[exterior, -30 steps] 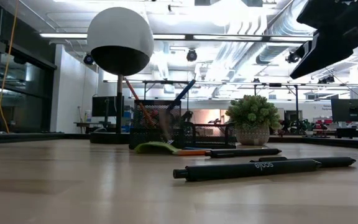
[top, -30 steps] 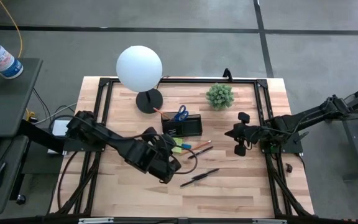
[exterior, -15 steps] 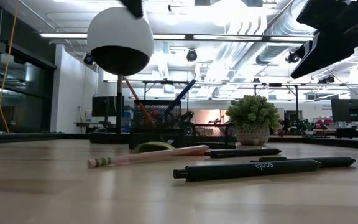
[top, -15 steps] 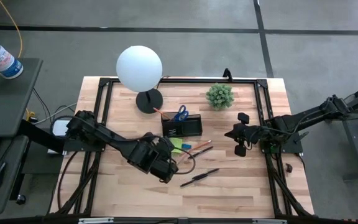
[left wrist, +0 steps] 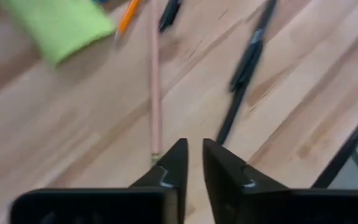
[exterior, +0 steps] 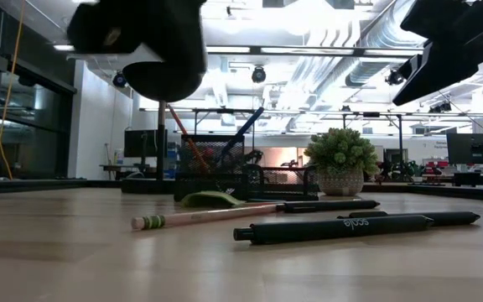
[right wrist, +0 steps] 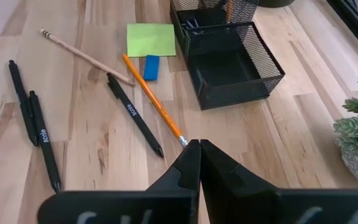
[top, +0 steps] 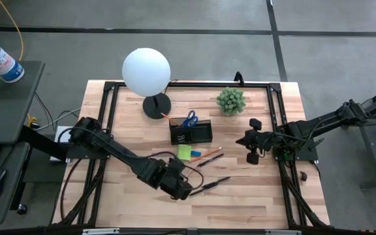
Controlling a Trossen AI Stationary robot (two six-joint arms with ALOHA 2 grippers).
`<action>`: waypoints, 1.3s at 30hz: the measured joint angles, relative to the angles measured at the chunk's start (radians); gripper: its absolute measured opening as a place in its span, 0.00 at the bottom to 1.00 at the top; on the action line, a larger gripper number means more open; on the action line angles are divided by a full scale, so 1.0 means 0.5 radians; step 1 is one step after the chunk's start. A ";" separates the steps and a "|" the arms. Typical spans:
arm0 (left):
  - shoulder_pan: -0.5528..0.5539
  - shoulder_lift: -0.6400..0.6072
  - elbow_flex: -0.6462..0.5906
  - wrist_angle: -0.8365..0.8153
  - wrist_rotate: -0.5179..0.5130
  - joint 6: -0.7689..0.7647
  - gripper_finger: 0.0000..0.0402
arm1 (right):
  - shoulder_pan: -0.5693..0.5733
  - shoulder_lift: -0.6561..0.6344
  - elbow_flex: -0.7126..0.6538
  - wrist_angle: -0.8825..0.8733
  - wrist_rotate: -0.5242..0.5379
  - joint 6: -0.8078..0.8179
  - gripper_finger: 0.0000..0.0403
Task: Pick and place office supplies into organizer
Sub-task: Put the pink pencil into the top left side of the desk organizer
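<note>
while slightly parted, left gripper (left wrist: pixel 191 163) above pencil (left wrist: pixel 155 93)

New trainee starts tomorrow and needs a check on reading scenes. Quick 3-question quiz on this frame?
1. True or false: the scissors stand in the organizer.
2. What lies right beside the sticky pad? A) blue block B) plant C) lamp
3. Fill in: the right gripper, waiting at the table's right edge, is ___.

Key: 1 true; 2 A; 3 shut.
</note>
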 joint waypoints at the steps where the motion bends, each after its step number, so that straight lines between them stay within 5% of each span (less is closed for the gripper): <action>1: -0.001 0.000 -0.041 0.017 0.028 -0.058 0.12 | 0.000 0.000 0.000 0.000 -0.007 0.000 0.00; 8: -0.003 0.003 -0.262 0.246 0.329 -0.293 0.34 | 0.000 0.000 0.000 0.024 -0.008 0.000 0.00; 12: -0.003 0.009 -0.267 0.327 0.316 -0.278 0.39 | 0.000 0.000 0.000 0.048 -0.008 0.000 0.00; 31: -0.001 0.241 -0.268 0.320 0.426 -0.159 0.39 | 0.000 0.003 0.000 0.070 -0.019 -0.019 0.00; 39: 0.013 0.256 -0.268 0.324 0.363 -0.115 0.29 | 0.000 0.004 0.000 0.070 -0.071 -0.017 0.00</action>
